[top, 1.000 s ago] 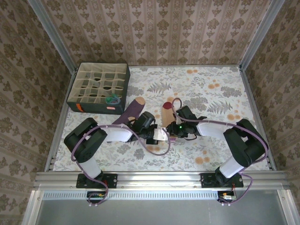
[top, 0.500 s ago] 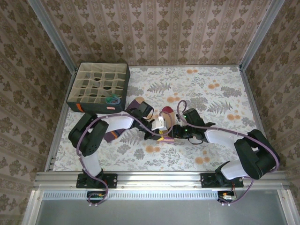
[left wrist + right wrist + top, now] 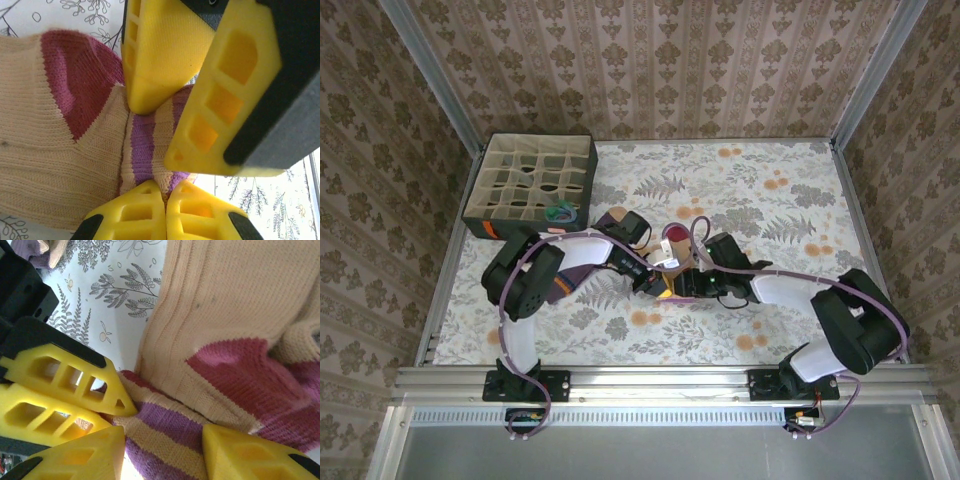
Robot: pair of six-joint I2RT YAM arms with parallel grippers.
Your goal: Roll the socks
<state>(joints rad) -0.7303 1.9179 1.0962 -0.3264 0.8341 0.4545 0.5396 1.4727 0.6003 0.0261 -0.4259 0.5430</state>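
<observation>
Top external, floral tablecloth (image 3: 780, 200), peach sock (image 3: 674, 240) (mid-table), wallpapered walls (image 3: 660, 60)

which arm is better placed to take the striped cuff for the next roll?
Right, probably. The right claw stands open with the peach sock's cuff between its fingers, so it need only close. The left claw is shut, pinching the cuff's edge, so it would have to let go first.
</observation>
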